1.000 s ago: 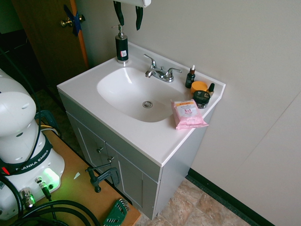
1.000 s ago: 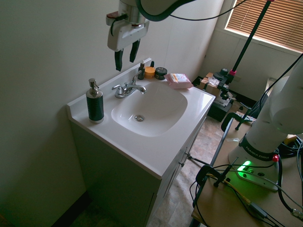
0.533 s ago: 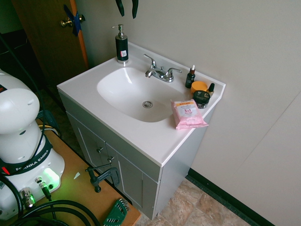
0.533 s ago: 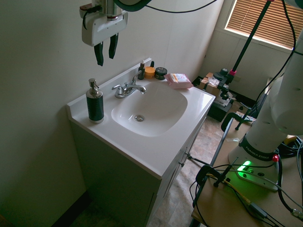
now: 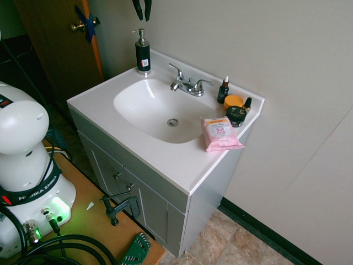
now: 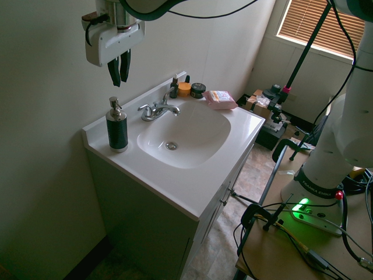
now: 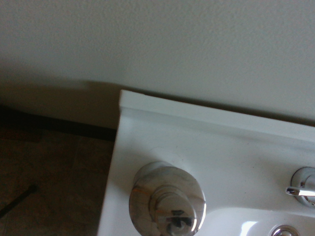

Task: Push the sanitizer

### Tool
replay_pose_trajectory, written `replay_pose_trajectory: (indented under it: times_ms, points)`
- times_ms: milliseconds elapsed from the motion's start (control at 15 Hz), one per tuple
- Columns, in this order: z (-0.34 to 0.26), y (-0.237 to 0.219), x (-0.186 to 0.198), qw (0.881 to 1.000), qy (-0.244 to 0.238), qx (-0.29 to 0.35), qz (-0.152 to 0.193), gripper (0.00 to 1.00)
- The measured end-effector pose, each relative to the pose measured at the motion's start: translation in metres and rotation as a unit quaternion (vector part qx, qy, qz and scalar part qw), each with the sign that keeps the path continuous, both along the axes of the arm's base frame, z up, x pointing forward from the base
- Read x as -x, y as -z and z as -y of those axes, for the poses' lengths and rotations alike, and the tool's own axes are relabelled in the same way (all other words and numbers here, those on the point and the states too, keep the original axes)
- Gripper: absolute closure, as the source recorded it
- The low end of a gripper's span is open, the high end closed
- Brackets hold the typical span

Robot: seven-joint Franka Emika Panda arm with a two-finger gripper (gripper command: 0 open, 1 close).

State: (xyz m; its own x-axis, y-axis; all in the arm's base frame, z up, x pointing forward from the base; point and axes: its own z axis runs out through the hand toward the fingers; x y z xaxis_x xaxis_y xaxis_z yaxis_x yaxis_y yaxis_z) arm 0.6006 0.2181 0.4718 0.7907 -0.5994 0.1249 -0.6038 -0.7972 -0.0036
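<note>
Overhead, the gripper (image 6: 119, 81) hangs with its fingers a narrow gap apart, holding nothing. Below it, the sanitizer (image 6: 117, 129) stands upright on the counter (image 6: 175, 192), beside the sink (image 6: 192, 137)

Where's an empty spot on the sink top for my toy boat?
The counter's front strip, between basin and front edge, is bare. So is the corner left of the basin, before the soap pump bottle. It's crowded right of the faucet: dropper bottle, jars, pink wipes pack.
</note>
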Motion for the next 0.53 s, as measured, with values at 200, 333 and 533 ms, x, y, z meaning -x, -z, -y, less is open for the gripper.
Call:
replay_pose_trajectory:
  times_ms: [200, 333, 533]
  points:
    - [-0.009, 0.008, 0.002, 1.000, -0.005, 0.003, -0.006, 1.00]
    - [-0.012, 0.012, 0.002, 1.000, -0.006, 0.004, -0.009, 1.00]
    - [-0.014, 0.021, 0.001, 1.000, -0.006, 0.008, -0.016, 1.00]
